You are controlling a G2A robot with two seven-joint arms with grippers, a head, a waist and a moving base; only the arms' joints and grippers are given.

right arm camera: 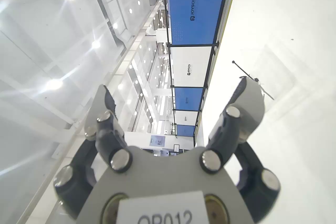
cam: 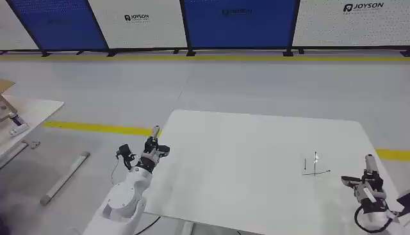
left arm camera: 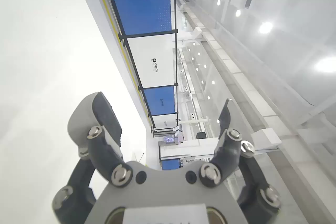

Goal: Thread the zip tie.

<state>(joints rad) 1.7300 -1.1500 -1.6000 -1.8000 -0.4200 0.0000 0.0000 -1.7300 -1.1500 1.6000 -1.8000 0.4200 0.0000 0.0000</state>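
While agape, left claw (left arm camera: pixel 165 107), right claw (right arm camera: pixel 176 86)

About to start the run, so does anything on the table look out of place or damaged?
Nothing stands out. The zip tie lies on the white table near the right gripper, untouched; it is too thin to judge its shape. That gripper and the left gripper are both open and empty.
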